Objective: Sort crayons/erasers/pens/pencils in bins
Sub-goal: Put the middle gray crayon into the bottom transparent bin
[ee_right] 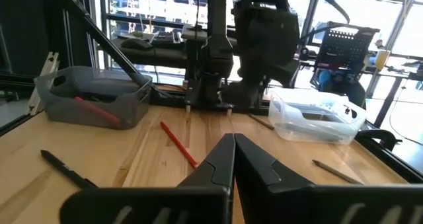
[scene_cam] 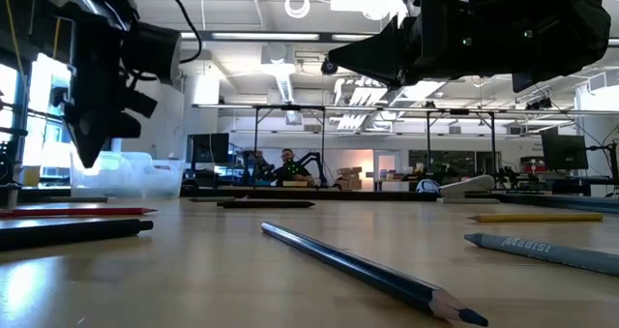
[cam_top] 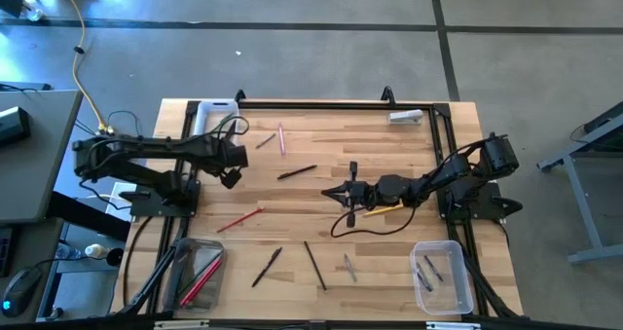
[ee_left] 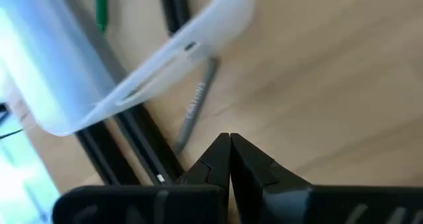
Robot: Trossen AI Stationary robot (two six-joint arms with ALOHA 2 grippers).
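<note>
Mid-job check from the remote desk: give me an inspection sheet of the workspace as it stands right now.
Surface: wooden table, black frame along its edges.
Job's things: grey bin holds red sticks; clear bin holds grey sticks; white-rimmed bin at the far left corner. Loose: red pencil, pink stick, black pen, dark pencil.
Clutter: white block near the far right edge.
Grippers: left hand shut, empty, near the white-rimmed bin; right hand shut, empty, mid-table.
Cables: black loop under the right arm; yellow cable on the floor.
Surroundings: a person seated far behind the table.
</note>
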